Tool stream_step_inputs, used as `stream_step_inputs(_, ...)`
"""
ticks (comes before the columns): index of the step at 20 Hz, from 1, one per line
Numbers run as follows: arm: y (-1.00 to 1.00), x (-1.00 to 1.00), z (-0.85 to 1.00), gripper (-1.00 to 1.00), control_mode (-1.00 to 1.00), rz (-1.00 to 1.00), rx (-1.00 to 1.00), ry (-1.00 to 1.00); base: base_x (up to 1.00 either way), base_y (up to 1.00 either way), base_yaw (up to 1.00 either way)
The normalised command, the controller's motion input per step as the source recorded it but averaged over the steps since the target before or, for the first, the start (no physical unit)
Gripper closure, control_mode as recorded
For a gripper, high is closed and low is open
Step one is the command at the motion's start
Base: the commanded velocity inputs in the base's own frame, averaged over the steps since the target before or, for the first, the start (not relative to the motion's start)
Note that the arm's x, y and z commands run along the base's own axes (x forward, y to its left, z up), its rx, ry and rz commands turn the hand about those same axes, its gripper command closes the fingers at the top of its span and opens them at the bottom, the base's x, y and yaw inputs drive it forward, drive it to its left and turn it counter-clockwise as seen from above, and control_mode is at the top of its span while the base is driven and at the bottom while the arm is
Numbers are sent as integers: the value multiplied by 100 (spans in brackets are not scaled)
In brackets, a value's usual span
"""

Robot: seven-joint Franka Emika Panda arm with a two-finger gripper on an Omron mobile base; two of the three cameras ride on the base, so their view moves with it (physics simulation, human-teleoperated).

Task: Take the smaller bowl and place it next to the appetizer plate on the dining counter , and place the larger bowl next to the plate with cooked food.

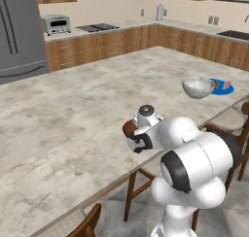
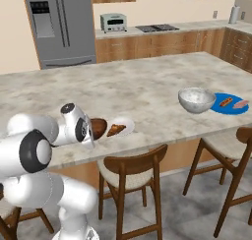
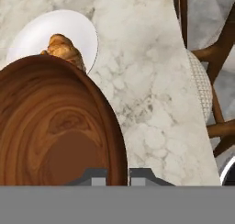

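Note:
My gripper (image 2: 92, 131) is shut on the rim of the smaller bowl (image 2: 99, 128), a glossy reddish-brown bowl held tilted low over the dining counter (image 2: 142, 86) near its front edge. In the hand view the smaller bowl (image 3: 55, 126) sits with its rim pinched between the fingertips of the gripper (image 3: 118, 176). Right beside it lies the appetizer plate (image 2: 122, 126), white with a pastry on it (image 3: 50, 32). Further right the larger bowl (image 2: 196, 100), mottled grey-white, stands on the counter against the blue plate with cooked food (image 2: 231, 104). In the left base view the smaller bowl (image 1: 129, 128) shows beside the wrist, the larger bowl (image 1: 198, 87) next to the blue plate (image 1: 222, 87).
Wooden chairs (image 2: 130, 177) with pale seats stand along the counter's front, another chair (image 2: 231, 150) to the right. Across the room are a fridge (image 2: 61, 25), a toaster oven (image 2: 113, 21), a stovetop (image 2: 157, 27) and wooden cabinets.

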Motion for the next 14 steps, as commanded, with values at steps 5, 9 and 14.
stream_step_inputs(5, 4, 63, -32, 100, -100, 2, 0, 5, 0, 0, 0)
stream_step_inputs(9, 24, 27, -20, -100, -100, 3, -1, 3, 0, 0, 0)
stream_step_inputs(14, 7, -58, 31, -100, -100, 7, 0, -8, 0, 0, 0)
